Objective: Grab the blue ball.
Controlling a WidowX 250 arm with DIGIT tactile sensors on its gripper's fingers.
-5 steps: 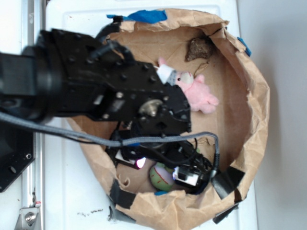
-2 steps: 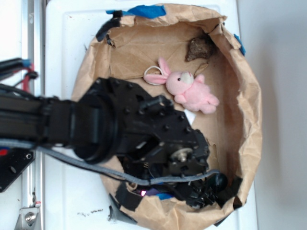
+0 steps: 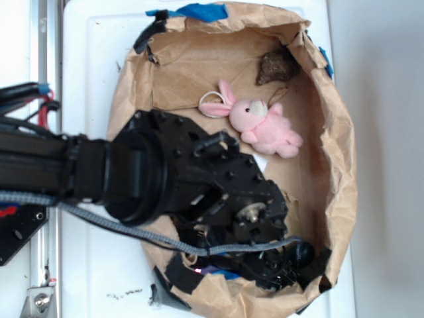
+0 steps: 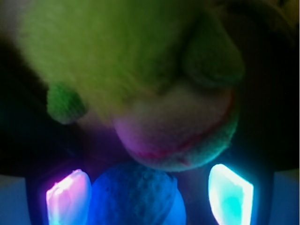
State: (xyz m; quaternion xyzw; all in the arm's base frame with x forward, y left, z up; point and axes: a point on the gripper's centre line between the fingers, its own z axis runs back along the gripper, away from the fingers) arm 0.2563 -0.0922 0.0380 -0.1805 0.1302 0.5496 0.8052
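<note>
Brown paper, crumpled and rolled down at the rim, forms the shallow bag point(image 3: 344, 165) that holds everything, sitting on a white surface point(image 3: 86, 53) with blue tape point(image 3: 199, 12) at its far rim and black tape point(image 3: 180, 275) along its near rim. The black robot arm point(image 3: 152, 175) reaches in from the left and covers most of the bag's near half, so in the exterior view the gripper point(image 3: 275, 268) is only a dark tangle at the near rim. The wrist view is very close and blurred: the blue ball point(image 4: 133, 194) sits at the bottom centre between the two glowing fingers, the pink-lit one point(image 4: 68, 197) on the left almost touching it and the cyan-lit one point(image 4: 230, 192) on the right standing a little apart, so the claw is spread around the ball and not yet closed on it. A fuzzy green plush toy point(image 4: 136, 79) with a pale pink mouth patch lies directly against the ball's far side and fills the upper view, crowding it. A pink plush bunny point(image 3: 262, 122) lies near the bag's middle, well apart from the gripper, and a dark brown lump point(image 3: 275, 66) rests by the far right wall.
</note>
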